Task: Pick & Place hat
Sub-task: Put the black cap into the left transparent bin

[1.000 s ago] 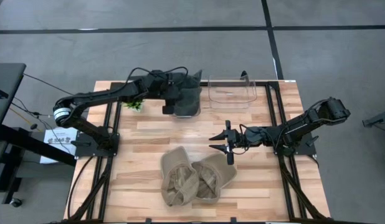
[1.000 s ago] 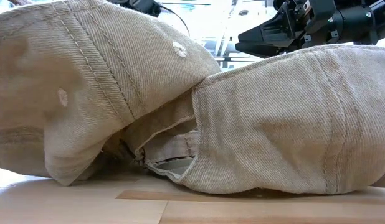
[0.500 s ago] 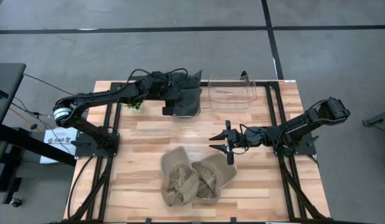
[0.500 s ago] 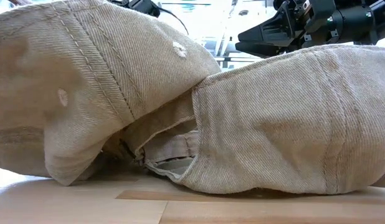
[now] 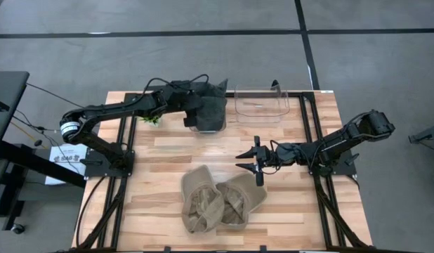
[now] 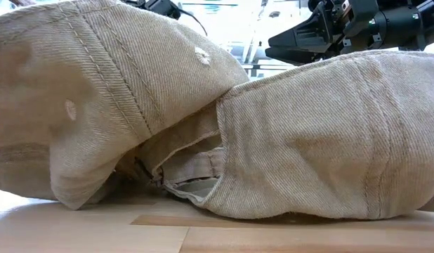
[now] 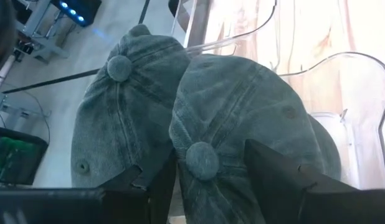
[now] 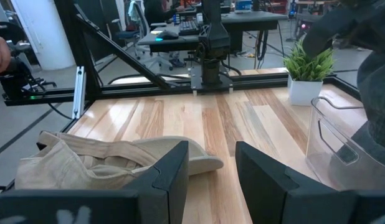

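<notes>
Over a dark green cap (image 5: 211,109) at the far side of the tabletop (image 5: 168,151), the left gripper (image 7: 208,180) has its fingers (image 7: 280,171) part open around the crown, one on each side of the top button. In the left wrist view two such caps show together: the one between the fingers and a second beside it, both at the rim of a clear plastic bin (image 5: 203,125). A small potted plant (image 5: 151,119) stands just left of that bin, and an empty clear bin (image 5: 260,105) sits to its right. The step in hand looks like the placing of this cap; the next move calls for drawing the gripper away, as the cap is already let go.

Nearer the front, two tan caps (image 5: 220,204) lie overlapping on the wood, not yet picked. The right gripper (image 5: 255,161) hovers just behind them, its fingers (image 8: 174,171) partly apart with nothing between them.
</notes>
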